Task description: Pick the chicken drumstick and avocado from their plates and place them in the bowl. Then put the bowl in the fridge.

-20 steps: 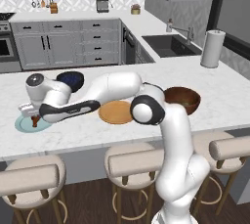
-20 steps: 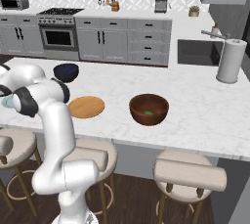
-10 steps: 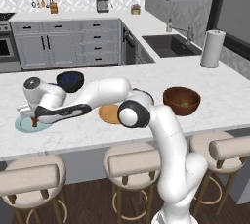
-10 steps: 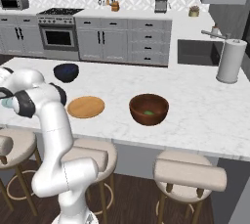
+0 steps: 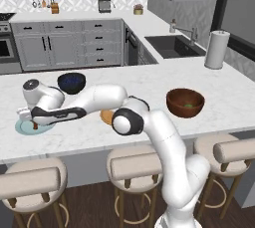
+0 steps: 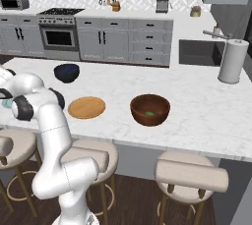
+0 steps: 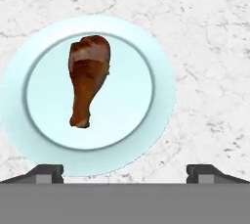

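The reddish-brown chicken drumstick (image 7: 88,76) lies on the pale blue plate (image 7: 161,71), meaty end up in the hand view. My gripper (image 7: 124,174) hangs above that plate, open, its fingertips (image 7: 46,173) wide apart with nothing between them. In the left base view the gripper (image 5: 34,121) sits over the pale blue plate (image 5: 22,127) at the counter's left. The dark-green avocado (image 6: 149,113) rests inside the reddish-brown wooden bowl (image 6: 150,102). That bowl (image 5: 185,97) stands right of the arm. The tan wood plate (image 6: 86,107) is bare.
A dark navy bowl (image 5: 71,82) stands on the counter just behind my forearm. A paper towel roll (image 5: 216,49) rises at the far right by the sink (image 5: 172,45). Bar stools (image 5: 134,165) line the counter's near edge.
The elbow has swung left, closer to the plate end of the counter. The hand stays over the pale blue plate, still open.
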